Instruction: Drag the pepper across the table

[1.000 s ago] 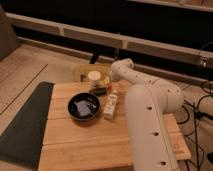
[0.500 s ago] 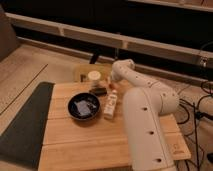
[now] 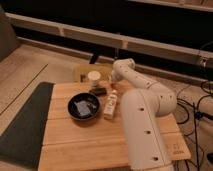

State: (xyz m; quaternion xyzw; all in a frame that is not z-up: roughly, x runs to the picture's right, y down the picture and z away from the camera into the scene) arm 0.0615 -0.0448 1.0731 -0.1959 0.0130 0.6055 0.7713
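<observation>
The pepper (image 3: 110,80) shows only as a small orange-red speck at the far side of the wooden table (image 3: 75,137), just right of the cream-lidded jar (image 3: 93,76). My white arm reaches from the lower right over the table and bends down at the back. The gripper (image 3: 113,85) points down right at the pepper, behind the white bottle (image 3: 110,105). The arm's wrist hides most of the gripper and the pepper, so I cannot tell whether they touch.
A dark round bowl (image 3: 83,106) with a pale item in it sits mid-table. A small dark object (image 3: 100,91) lies in front of the jar. A dark grey mat (image 3: 25,125) lies along the table's left side. Cables run on the floor at right.
The arm's body has shifted slightly to the left. The bowl, jar and bottle have not moved.
</observation>
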